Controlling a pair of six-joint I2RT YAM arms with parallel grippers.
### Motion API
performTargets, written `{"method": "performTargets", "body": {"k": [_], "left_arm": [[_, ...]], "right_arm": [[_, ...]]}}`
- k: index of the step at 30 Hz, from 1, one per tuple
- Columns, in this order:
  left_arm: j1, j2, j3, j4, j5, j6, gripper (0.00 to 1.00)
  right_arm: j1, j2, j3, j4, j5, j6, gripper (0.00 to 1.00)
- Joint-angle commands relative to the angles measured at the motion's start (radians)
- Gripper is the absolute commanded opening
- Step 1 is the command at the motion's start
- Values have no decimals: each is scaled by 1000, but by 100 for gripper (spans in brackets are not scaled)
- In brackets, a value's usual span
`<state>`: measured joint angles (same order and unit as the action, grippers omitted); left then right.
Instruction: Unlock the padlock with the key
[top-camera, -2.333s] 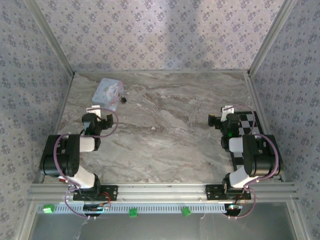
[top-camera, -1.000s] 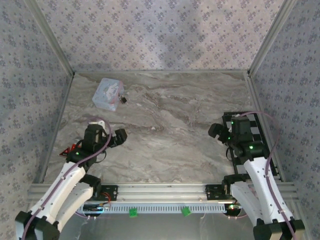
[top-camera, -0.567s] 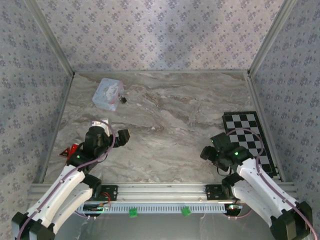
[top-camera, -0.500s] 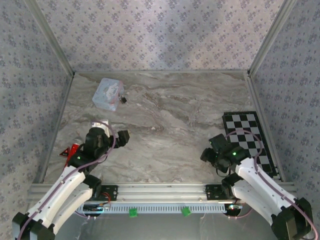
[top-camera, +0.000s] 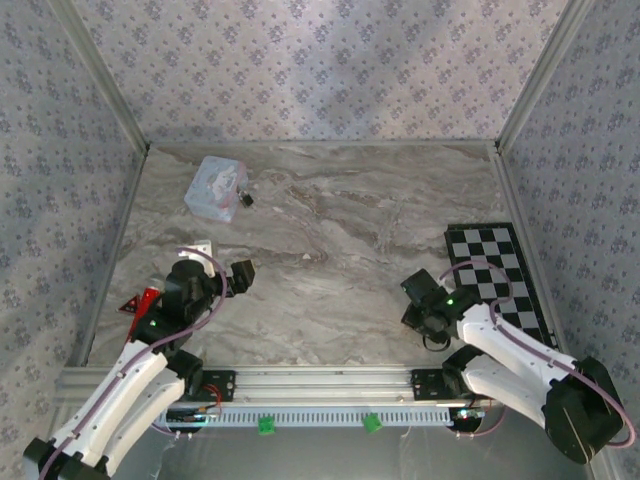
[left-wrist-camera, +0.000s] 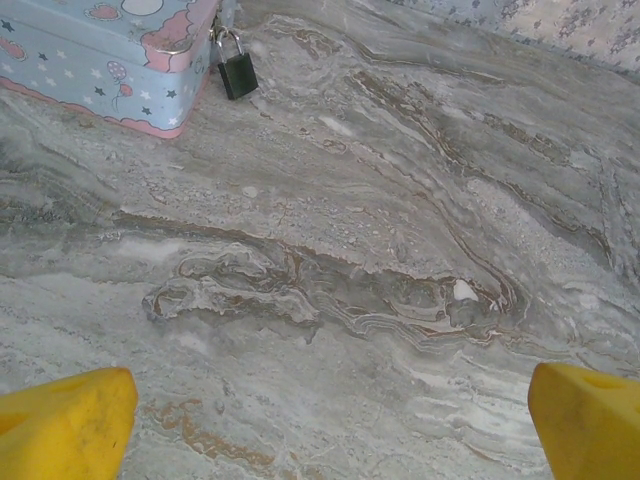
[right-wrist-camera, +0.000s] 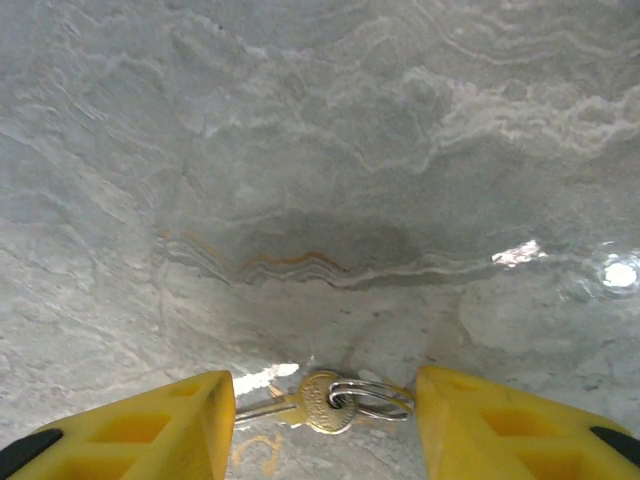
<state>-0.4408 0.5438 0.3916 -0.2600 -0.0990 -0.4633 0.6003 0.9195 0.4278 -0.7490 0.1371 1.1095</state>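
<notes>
We judge the pickup step in hand; right gripper (right-wrist-camera: 322, 385) straddles the key (right-wrist-camera: 322, 402), unclenched; left gripper (left-wrist-camera: 330, 390) gapes empty; next, pinch it firmly.

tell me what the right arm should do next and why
Probably close the right tool on the key. The key lies flat on the table with its ring, and the two yellow fingers stand either side of it, not yet clamped. It has to be held before it can go to the padlock on the pastel box.
</notes>
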Motion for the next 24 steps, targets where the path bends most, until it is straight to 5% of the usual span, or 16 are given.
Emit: {"method": "performTargets", "body": {"k": [1,24], "left_arm": [[-4,-13,4,4,-16,11,100],[-4,5,3,10,-20,18,100]], "right_arm": [[12,9,-21,31,26,39,50],[269,103,38,65,62,181,39]]}}
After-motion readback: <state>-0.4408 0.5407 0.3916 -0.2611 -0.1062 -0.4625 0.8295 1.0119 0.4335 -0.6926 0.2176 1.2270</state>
